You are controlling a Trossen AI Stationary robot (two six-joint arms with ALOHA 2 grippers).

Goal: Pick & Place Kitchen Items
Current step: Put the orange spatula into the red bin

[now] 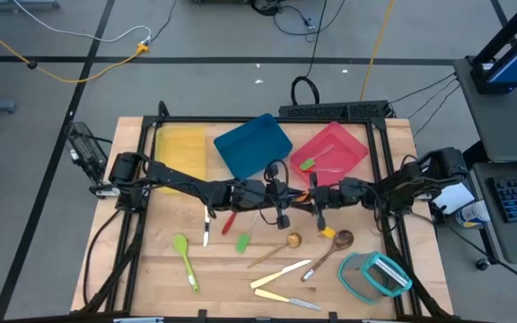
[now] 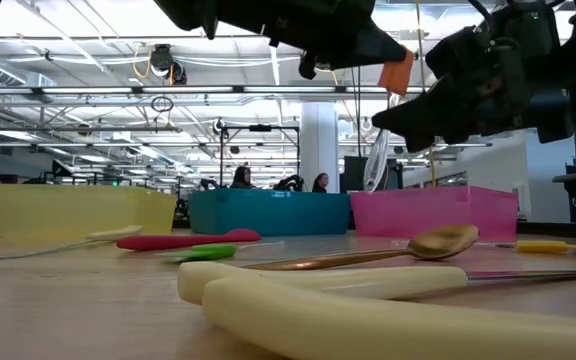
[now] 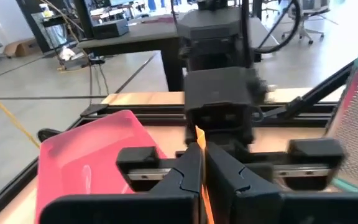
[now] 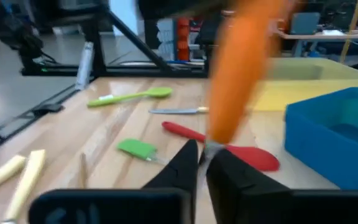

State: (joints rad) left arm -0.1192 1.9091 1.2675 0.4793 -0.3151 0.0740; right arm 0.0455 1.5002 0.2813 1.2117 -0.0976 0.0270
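Mid-handover above the table, the left gripper (image 3: 201, 163) and right gripper (image 4: 202, 160) both pinch the orange-headed utensil (image 4: 241, 68) between closed fingers, while most kitchen items (image 1: 281, 274) lie unsorted below.

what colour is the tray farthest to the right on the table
Pink; the pink tray shows best in the high view.

Lighting bright, even, from overhead ceiling fixtures (image 2: 158, 62); glare whitens the low view's top. Shadows on the surface (image 1: 232, 269) faint, soft. Cream knife (image 2: 368, 310) nearest the low camera out of focus. Orange utensil (image 4: 244, 68) in right wrist view motion-blurred.
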